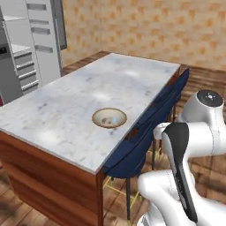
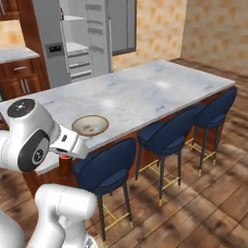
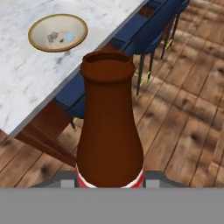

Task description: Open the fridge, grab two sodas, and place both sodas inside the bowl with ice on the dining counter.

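The claw (image 3: 110,186) clamps our soda (image 3: 110,127); ahead, the bowl (image 3: 57,32) is shallow, so a tilted drop rolls out

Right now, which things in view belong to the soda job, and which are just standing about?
Job:
- soda, held in the shut gripper
- bowl with ice, no bottle in it
- dining counter
- fridge, door open

Standing about:
- blue stools along the counter
- wood cabinets beside the fridge
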You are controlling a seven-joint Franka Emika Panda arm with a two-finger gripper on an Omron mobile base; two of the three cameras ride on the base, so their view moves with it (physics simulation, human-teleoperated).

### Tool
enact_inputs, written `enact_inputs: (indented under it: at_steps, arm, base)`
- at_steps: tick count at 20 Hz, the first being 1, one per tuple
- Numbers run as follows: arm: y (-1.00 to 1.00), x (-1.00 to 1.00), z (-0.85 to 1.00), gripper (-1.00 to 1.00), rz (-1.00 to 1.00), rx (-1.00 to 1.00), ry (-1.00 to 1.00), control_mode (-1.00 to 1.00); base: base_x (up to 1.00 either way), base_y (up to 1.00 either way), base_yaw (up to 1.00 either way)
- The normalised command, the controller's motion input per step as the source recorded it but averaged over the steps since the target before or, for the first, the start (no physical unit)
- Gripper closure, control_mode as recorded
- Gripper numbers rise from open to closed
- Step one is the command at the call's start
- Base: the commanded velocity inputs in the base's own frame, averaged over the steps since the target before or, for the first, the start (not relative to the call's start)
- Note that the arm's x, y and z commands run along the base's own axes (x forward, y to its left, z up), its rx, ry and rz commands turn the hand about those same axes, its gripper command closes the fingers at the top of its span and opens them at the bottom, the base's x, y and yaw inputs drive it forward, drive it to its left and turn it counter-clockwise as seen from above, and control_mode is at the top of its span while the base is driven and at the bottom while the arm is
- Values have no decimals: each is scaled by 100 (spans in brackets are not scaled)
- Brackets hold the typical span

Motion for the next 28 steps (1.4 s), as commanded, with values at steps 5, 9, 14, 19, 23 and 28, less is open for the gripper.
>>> enact_inputs:
  at_steps: [5,9,14,19,23,28]
  arm:
    - [0,0,0,100,0,0,0,100]
    - [0,0,0,100,0,0,0,100]
    - [0,0,0,100,0,0,0,100]
    - [0,0,0,100,0,0,0,100]
    - [0,0,0,100,0,0,0,100]
    - [0,0,0,100,0,0,0,100]
  base:
    - [27,-83,34]
    - [6,-67,43]
    - [0,-69,45]
    - [0,-66,47]
    - [3,-50,52]
    - [14,-49,52]
